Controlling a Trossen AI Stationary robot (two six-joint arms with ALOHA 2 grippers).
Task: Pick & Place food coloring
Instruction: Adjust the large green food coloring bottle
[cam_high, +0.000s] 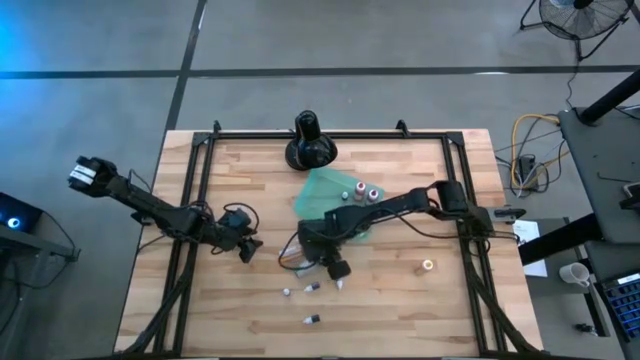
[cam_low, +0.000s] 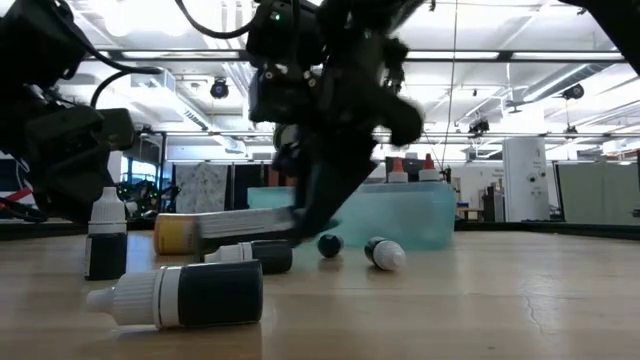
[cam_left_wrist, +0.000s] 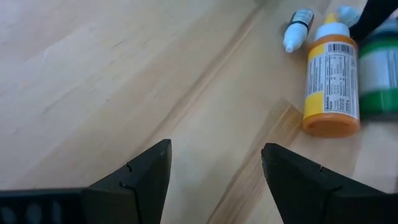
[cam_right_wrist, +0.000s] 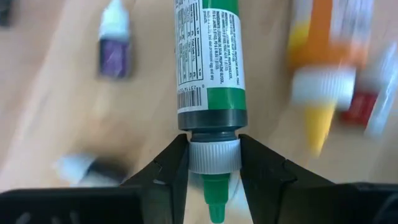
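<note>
Right gripper (cam_right_wrist: 214, 163) reaches low, pinching the green bottle's (cam_right_wrist: 209, 59) cap.

Low view, table-top level. 1 dark bottle (cam_low: 190, 295) lies on its side at 7 o'clock, nearest the camera, white cap pointing toward 9 o'clock. 1 dark bottle (cam_low: 105, 240) stands upright behind it at 9 o'clock, white dropper cap on top. A yellow-ended bottle (cam_low: 205, 232) lies flat near centre-left; another dark one (cam_low: 255, 256) lies just in front of it. 2 small ones (cam_low: 384, 252) rest near centre, beside the translucent teal tray (cam_low: 400, 215) (3 capped tips show above its far wall). The right gripper (cam_low: 310, 225) comes down from 12 o'clock to the table near the yellow-ended bottle; its fingers are blurred. A dark arm mass (cam_low: 55, 120) fills 10 o'clock.
</note>
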